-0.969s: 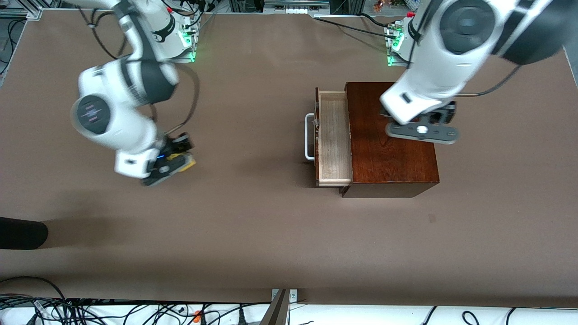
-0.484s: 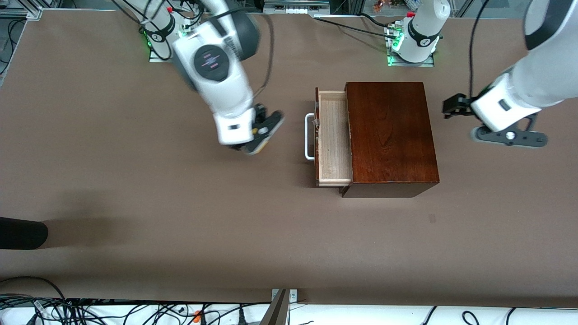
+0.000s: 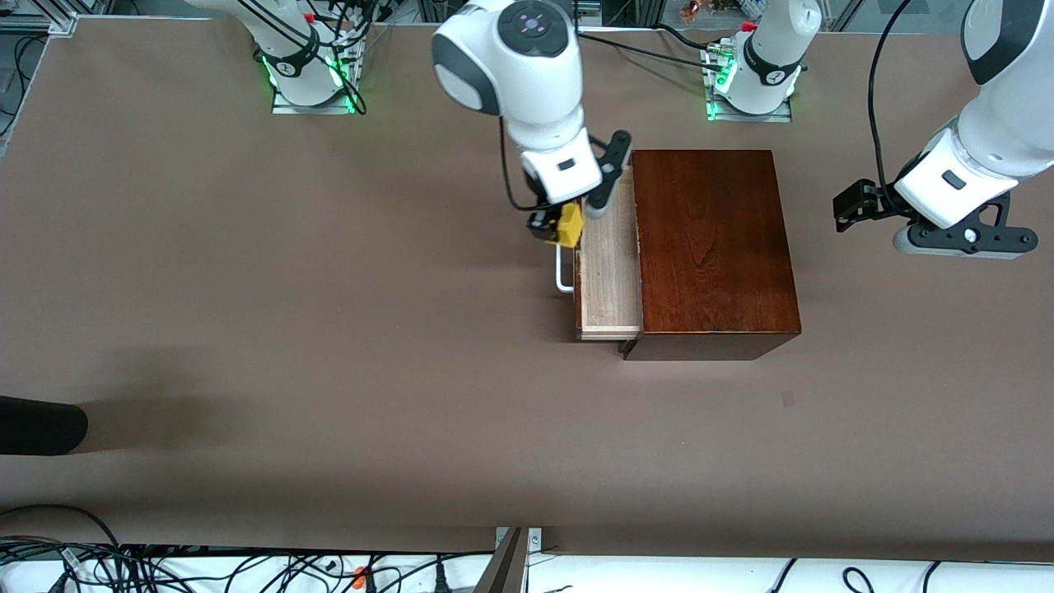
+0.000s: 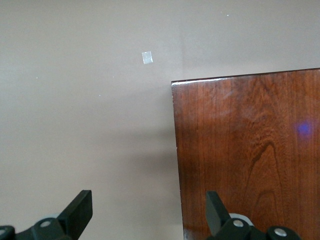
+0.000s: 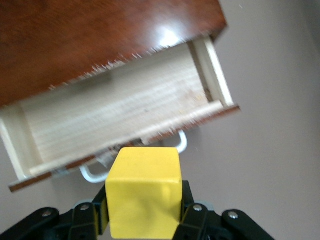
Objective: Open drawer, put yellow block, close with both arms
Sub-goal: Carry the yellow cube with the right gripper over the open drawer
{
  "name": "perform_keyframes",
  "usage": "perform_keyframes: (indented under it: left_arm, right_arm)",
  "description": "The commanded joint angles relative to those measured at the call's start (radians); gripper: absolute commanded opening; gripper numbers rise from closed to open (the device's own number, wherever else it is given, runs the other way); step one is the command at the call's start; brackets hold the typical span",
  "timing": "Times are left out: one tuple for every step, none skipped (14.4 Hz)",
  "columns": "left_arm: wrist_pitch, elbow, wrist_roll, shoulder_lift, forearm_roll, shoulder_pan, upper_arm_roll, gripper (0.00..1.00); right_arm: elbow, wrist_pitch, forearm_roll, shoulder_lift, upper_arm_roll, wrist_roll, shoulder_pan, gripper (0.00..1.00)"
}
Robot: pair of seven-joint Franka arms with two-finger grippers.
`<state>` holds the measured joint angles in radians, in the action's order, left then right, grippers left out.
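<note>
The drawer [image 3: 611, 272] stands pulled out of the dark wooden box [image 3: 712, 247], its pale tray bare and its white handle [image 3: 562, 276] toward the right arm's end of the table. My right gripper [image 3: 560, 226] hangs over the drawer's front panel and handle, shut on the yellow block [image 3: 570, 224]. In the right wrist view the block [image 5: 144, 190] sits between the fingers by the drawer's handle, outside the tray [image 5: 115, 120]. My left gripper [image 3: 850, 206] is open in the air beside the box, toward the left arm's end; its fingers [image 4: 80, 210] straddle the box's edge [image 4: 250, 150].
A small pale tape square [image 3: 788, 399] lies on the brown table nearer the front camera than the box. A dark object [image 3: 41, 424] juts in at the table's edge by the right arm's end. Cables [image 3: 165, 568] run along the front edge.
My right arm swung with the yellow block from the right arm's end of the table to over the drawer's front. My left gripper moved off the box top to beside it.
</note>
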<state>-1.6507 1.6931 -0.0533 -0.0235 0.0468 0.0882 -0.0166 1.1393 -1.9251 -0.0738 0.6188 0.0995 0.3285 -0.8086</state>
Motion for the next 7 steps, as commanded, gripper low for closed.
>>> perform_keyframes:
  left_arm:
    - [-0.017, 0.042, 0.026, 0.039, -0.010, -0.025, 0.007, 1.00]
    - [-0.015, 0.040, 0.036, 0.036, -0.010, -0.027, 0.009, 1.00]
    - [-0.015, 0.040, 0.038, 0.034, -0.010, -0.027, 0.007, 1.00]
    - [-0.015, 0.040, 0.044, 0.033, -0.010, -0.027, 0.007, 1.00]
    - [-0.003, 0.040, 0.055, 0.033, -0.010, -0.028, 0.009, 1.00]
    - [0.018, 0.040, 0.058, 0.033, -0.011, -0.028, 0.009, 1.00]
    - [0.037, 0.039, 0.058, 0.034, -0.011, -0.028, 0.009, 1.00]
  right_arm:
    - [-0.078, -0.053, -0.029, 0.093, -0.014, 0.070, -0.046, 0.16]
    - [-0.091, -0.070, -0.049, 0.119, -0.014, 0.096, -0.060, 0.16]
    - [-0.104, -0.072, -0.064, 0.143, -0.014, 0.105, -0.073, 0.16]
    - [-0.115, -0.071, -0.075, 0.160, -0.014, 0.112, -0.086, 0.16]
    - [-0.118, -0.068, -0.080, 0.167, -0.014, 0.121, -0.092, 0.16]
    - [-0.118, -0.061, -0.080, 0.167, -0.012, 0.132, -0.093, 0.16]
    - [-0.118, -0.058, -0.078, 0.167, -0.011, 0.142, -0.093, 0.16]
